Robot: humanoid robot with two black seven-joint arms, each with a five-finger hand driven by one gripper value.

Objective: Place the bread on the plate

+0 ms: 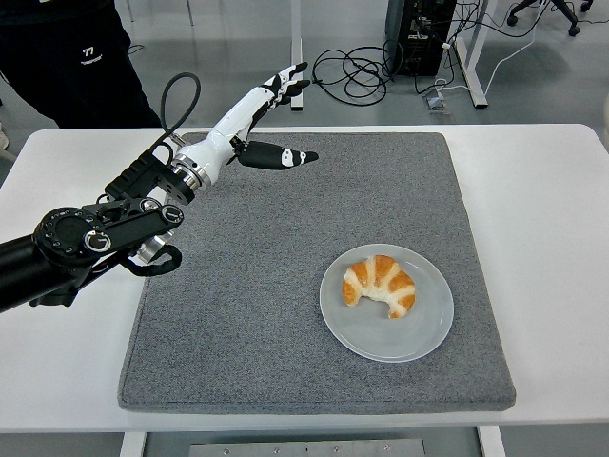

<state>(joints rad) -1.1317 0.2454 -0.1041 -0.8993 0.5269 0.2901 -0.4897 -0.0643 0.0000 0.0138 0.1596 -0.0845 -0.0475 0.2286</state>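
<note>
— Sitting where, exactly, that golden-brown crescent croissant [380, 285]?

— On the round translucent grey plate [428, 328], in its upper-left part, resting flat. The plate lies on the grey felt mat [247, 324] covering the white table [542, 219], toward the mat's right and near side.

— Which way does the bread run?

— Its long axis goes from upper left down to lower right, and it curves like an arch: the bulge faces the far side of the table, both tips point down toward the near edge. Both tips are golden-brown.

— And the hand?

— The white left hand with black fingertips [257, 119] is lifted over the mat's far-left corner, on the black left arm [86, 238] coming in from the left. Its fingers [285, 84] are stretched out and slightly apart, holding nothing, the thumb [281, 157] jutting to the right. The croissant lies well apart from those fingertips, down and to their right.

— Anyone else around?

— A person in dark clothing [76, 57] stands beyond the table's far-left corner.
</note>
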